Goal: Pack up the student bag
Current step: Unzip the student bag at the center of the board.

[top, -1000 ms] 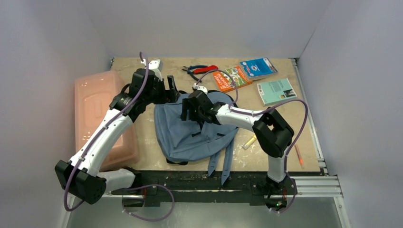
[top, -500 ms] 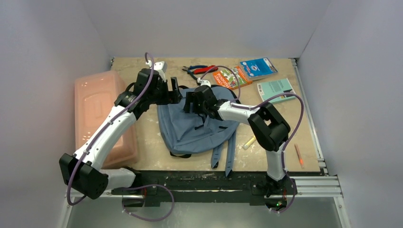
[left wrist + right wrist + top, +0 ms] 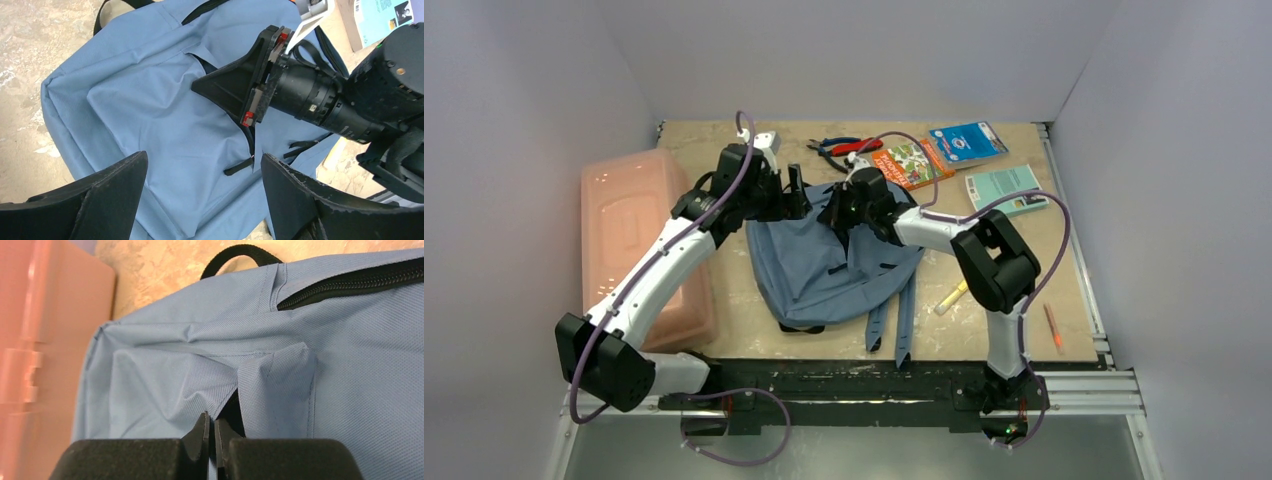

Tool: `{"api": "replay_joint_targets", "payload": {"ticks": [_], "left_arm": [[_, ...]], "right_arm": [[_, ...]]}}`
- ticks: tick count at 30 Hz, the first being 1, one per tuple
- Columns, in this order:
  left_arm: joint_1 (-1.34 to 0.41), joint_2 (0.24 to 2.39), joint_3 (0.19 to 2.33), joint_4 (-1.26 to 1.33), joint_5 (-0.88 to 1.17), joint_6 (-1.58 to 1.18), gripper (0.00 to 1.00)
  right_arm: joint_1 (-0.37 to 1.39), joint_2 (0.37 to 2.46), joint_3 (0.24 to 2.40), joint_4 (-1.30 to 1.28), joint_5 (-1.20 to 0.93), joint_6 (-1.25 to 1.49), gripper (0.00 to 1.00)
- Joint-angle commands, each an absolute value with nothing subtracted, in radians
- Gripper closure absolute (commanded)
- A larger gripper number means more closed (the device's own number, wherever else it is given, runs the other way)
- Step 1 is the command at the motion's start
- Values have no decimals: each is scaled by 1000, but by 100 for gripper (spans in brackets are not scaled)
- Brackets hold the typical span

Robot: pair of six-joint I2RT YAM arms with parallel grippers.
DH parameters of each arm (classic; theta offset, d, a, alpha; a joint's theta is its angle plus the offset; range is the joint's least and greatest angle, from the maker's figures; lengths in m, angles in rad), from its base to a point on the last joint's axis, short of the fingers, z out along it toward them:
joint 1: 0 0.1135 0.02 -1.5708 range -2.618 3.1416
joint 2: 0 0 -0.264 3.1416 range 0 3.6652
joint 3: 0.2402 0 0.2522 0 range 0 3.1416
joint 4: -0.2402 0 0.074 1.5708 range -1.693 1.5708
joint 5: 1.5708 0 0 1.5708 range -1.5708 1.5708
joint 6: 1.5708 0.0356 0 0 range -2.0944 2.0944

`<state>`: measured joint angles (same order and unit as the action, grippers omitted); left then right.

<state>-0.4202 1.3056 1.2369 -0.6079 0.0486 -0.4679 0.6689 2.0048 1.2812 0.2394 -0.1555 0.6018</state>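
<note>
The top camera looks down from behind on the whole worktop (image 3: 689,145); both wrist cameras face the student bag (image 3: 814,275) closely, shared by all.

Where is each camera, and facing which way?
Top external: above and behind, looking down on the table; left arm, right arm show.
Left wrist: above the student bag, facing down; open left fingers show.
Right wrist: low over the bag, facing the pink box; right end effector pinches fabric.
Shared: top and left wrist also show that end effector.
</note>
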Motion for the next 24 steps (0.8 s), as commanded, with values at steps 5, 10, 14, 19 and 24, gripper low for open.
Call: {"api": "replay_joint_targets", "payload": {"ticks": [5, 10, 14, 19, 24], "left_arm": [[-423, 1325, 1198, -506, 194, -531, 16], [-427, 1383, 1187, -482, 274, -576, 26], [-456, 1407, 1191, -491, 242, -564, 31], [-519, 1440, 1211, -531, 166, -544, 42], [-546, 1496, 1237, -564, 90, -549, 51]], "right_arm": [[611, 1830, 1279, 312, -457, 986, 100], [607, 1846, 1185, 597, -503, 1351, 100], [610, 1896, 1105, 833, -472, 1603, 100], [629, 1841, 1084, 694, -340, 1644, 100], [663, 1766, 1128, 441, -188, 1637, 100]]}}
